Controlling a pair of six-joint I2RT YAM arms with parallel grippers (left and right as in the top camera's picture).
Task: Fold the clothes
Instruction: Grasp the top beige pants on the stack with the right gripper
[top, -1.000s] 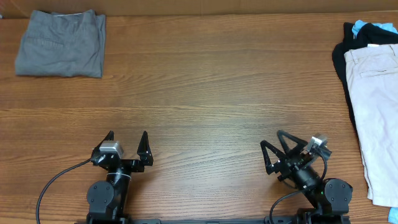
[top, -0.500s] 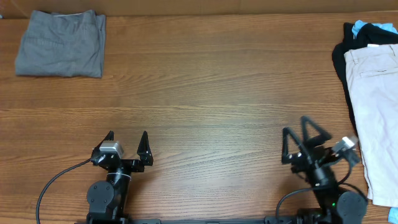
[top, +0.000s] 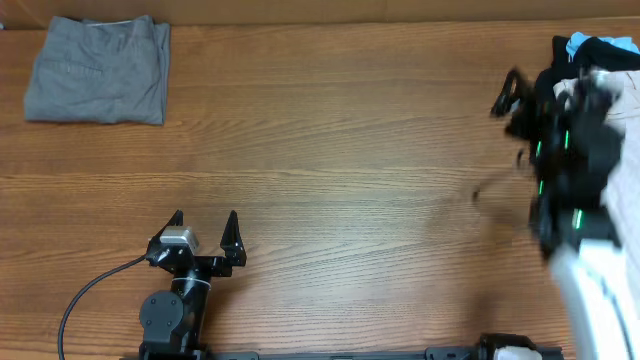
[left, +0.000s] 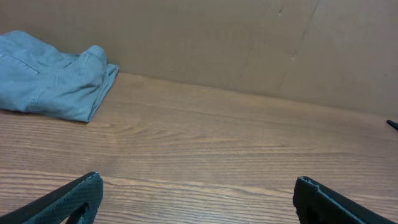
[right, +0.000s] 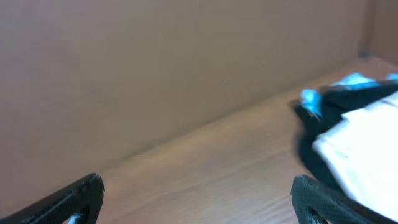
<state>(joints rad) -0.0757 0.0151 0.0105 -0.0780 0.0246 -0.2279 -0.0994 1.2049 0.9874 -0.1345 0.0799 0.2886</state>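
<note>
The light beige shorts (top: 598, 300) lie at the right table edge on a black garment (top: 603, 46), largely covered by my blurred right arm. In the right wrist view the beige shorts (right: 367, 146) and black garment (right: 346, 104) lie ahead to the right. My right gripper (top: 514, 104) is open and empty, just left of the pile's far end; it also shows in the right wrist view (right: 199, 205). Folded grey shorts (top: 97, 70) lie at the far left, also in the left wrist view (left: 50, 78). My left gripper (top: 205, 232) is open and empty near the front edge, seen too in the left wrist view (left: 199, 199).
A bright blue cloth (top: 578, 42) peeks from under the black garment, also in the right wrist view (right: 348, 82). The wooden table (top: 340, 150) has a brown wall (left: 249, 43) along its far edge.
My right arm has swung from the front edge up and to the right, reaching over the beige shorts pile. The left arm and the grey shorts have not moved.
</note>
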